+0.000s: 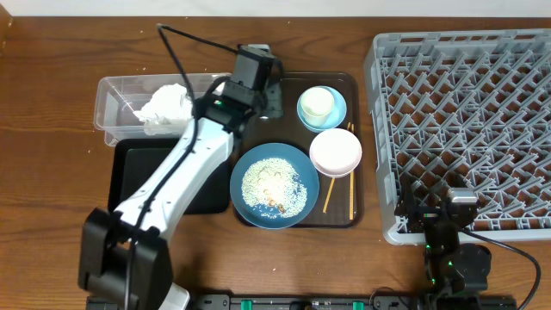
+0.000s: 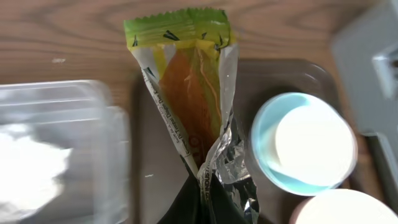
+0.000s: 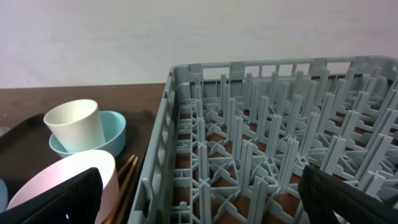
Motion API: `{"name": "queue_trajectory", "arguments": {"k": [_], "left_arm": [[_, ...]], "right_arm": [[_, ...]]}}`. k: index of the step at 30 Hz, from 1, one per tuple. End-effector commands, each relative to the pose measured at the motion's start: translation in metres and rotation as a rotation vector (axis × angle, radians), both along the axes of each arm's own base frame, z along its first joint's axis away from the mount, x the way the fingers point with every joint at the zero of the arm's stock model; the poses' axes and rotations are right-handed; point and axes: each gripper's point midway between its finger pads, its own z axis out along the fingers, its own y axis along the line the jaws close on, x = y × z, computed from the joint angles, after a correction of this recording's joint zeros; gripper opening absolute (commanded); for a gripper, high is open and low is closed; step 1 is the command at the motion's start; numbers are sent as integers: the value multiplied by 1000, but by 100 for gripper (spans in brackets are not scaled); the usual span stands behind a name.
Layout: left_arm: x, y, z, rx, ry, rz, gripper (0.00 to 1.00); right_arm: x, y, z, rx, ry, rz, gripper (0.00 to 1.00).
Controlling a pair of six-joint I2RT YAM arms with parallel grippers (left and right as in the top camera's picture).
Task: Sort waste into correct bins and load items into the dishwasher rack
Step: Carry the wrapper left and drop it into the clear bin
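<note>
Left gripper [image 2: 202, 196] first: its fingers are pinched tight on the silvery end of the green-and-orange snack wrapper [image 2: 186, 93]. The wrapper sticks out away from the camera, over the back-left corner of the dark brown serving tray [image 2: 242, 78]. Just left of it is the clear tub [image 2: 81, 99] with the crumpled white napkin [image 2: 28, 165] sitting inside. On the other side, the cream cup [image 2: 311, 143] stands in the light-blue bowl [image 2: 264, 127], and the white bowl [image 2: 336, 208] is right next to that. From overhead, the blue plate [image 1: 236, 185] is on the same tray, covered in rice grains [image 1: 274, 181]. The chopsticks [image 1: 328, 195] are beside it, and the black tray [image 1: 129, 168] is on the robot's side of the tub. Right gripper [image 3: 205, 199]: fingers spread wide, sat at the near-left corner of the grey dishwasher rack [image 3: 280, 124].
</note>
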Motion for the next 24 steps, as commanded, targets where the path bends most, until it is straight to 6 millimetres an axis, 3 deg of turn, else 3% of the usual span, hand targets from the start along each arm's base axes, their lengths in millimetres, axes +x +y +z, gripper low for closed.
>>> {"name": "queue_trajectory", "arguments": {"k": [1,5,14,20,24], "left_arm": [[5,37,12,89,-38,109,6],[2,74,5,154,4,195,6],[-1,130,-3,174,68,315,6],[-1,151,-6,166,78,372,6],[0,154,-6,164,76,382,7]], "right_arm": [[0,2,-2,2,7,9,99],[0,2,-2,2,7,9,99],[0,2,-2,2,7,9,99],[0,2,-2,2,7,9,99],[0,2,-2,2,8,9,99]]}}
